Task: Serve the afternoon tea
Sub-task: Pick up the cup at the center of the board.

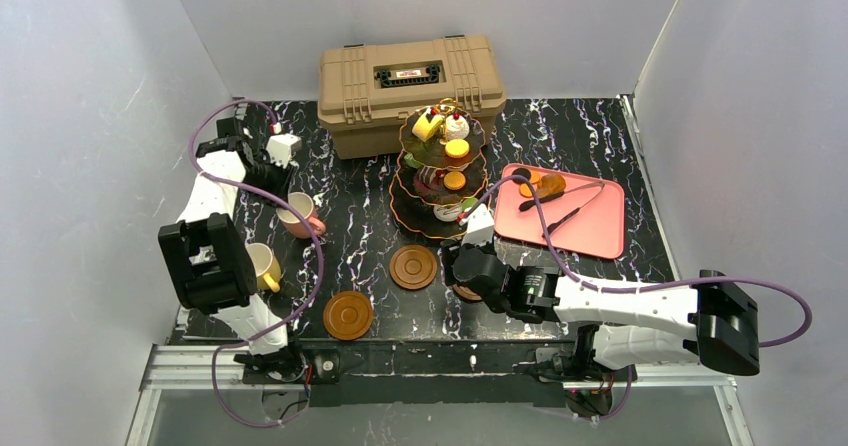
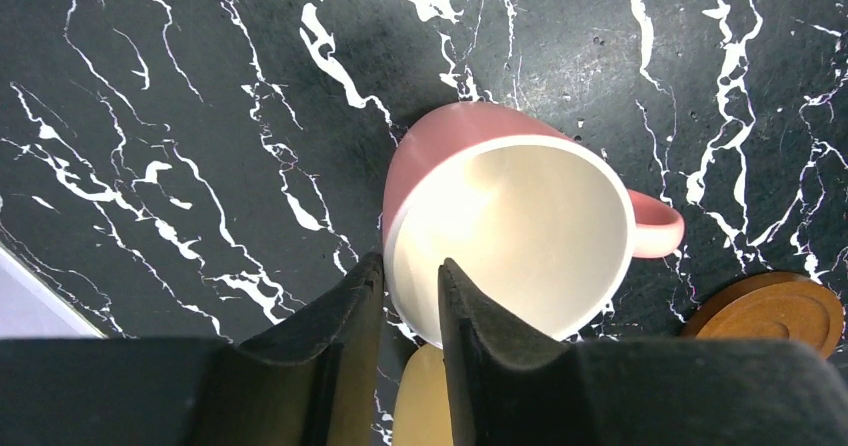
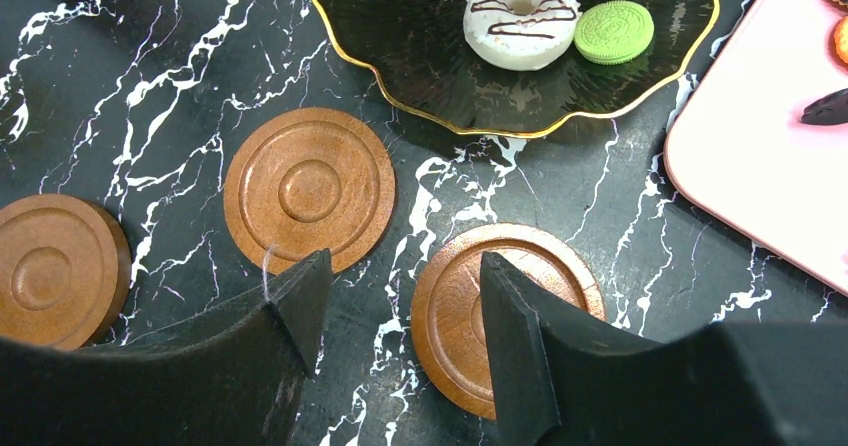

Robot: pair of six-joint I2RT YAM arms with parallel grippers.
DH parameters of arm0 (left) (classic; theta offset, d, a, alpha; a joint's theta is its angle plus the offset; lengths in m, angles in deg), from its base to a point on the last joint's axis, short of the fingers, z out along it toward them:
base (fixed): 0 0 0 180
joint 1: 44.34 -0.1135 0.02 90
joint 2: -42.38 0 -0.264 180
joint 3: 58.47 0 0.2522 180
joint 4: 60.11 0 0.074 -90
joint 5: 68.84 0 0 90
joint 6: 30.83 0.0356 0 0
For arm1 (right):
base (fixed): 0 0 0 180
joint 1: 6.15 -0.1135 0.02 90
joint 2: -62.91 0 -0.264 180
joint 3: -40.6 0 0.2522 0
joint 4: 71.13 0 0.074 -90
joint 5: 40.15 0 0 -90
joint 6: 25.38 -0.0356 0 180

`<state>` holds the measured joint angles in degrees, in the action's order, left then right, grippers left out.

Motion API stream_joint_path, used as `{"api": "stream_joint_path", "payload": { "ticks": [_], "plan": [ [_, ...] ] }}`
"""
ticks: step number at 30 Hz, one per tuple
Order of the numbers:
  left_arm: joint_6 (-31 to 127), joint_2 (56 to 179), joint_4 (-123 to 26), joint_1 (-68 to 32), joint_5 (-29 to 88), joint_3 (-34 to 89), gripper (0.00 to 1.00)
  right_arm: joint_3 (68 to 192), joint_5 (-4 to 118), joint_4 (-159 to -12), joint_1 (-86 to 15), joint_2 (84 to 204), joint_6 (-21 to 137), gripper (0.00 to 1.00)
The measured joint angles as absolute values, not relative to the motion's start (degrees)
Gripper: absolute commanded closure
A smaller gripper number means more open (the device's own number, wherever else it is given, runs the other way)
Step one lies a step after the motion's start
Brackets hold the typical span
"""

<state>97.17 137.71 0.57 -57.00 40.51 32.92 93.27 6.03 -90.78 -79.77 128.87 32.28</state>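
Note:
The pink cup [image 2: 510,216] stands upright on the black marble table, handle to the right in the left wrist view. My left gripper [image 2: 412,271] has closed in on its near rim, one finger outside the wall and one inside. It is the same cup [image 1: 302,216] beside my left gripper [image 1: 287,198] from above. My right gripper [image 3: 405,286] is open well above the table, its right finger over a brown saucer [image 3: 505,316]. Two more saucers [image 3: 310,188] [image 3: 55,266] lie to its left. The three-tier stand [image 1: 440,166] holds pastries.
A yellow cup [image 1: 263,266] sits near the left arm. The stand's bottom tier [image 3: 420,56] carries a white donut [image 3: 522,16] and a green sandwich cookie [image 3: 618,32]. A pink tray [image 1: 590,221] lies to the right, and a tan toolbox [image 1: 410,91] stands at the back.

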Motion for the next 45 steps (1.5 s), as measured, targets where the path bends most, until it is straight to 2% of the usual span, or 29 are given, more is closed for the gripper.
{"api": "stream_joint_path", "payload": {
  "ticks": [2,5,6,14,22,28,33,38,45],
  "plan": [
    [96.9,137.7,0.4,-57.0,40.7,32.2,0.82,93.3,6.0,-90.8,-79.8,128.9,32.3,0.35],
    [96.3,137.7,0.2,-57.0,40.8,31.6,0.98,93.3,6.0,-90.8,-79.8,128.9,32.3,0.37],
    [96.0,137.7,0.1,-57.0,41.1,31.6,1.00,93.4,6.0,-90.7,-79.8,129.0,32.3,0.37],
    [91.1,134.4,-1.1,-55.7,43.0,27.5,1.00,94.1,8.0,-84.0,-79.8,132.1,37.6,0.21],
    [77.2,120.7,-0.8,-49.1,42.9,20.8,1.00,101.2,18.6,-71.9,-79.8,143.8,48.7,0.07],
    [70.4,112.7,-1.1,-41.3,41.8,19.9,1.00,109.4,31.9,-69.6,-79.1,153.2,55.1,0.06],
    [68.3,111.5,-0.4,-39.7,41.0,18.8,1.00,111.9,40.1,-69.9,-78.7,154.2,57.6,0.05],
    [67.4,111.5,0.6,-39.6,40.3,18.5,1.00,114.6,42.6,-71.7,-78.7,155.0,59.5,0.06],
    [67.0,111.4,1.0,-38.8,40.4,18.5,1.00,119.2,42.4,-74.7,-78.6,159.2,62.1,0.13]
  ]
}}
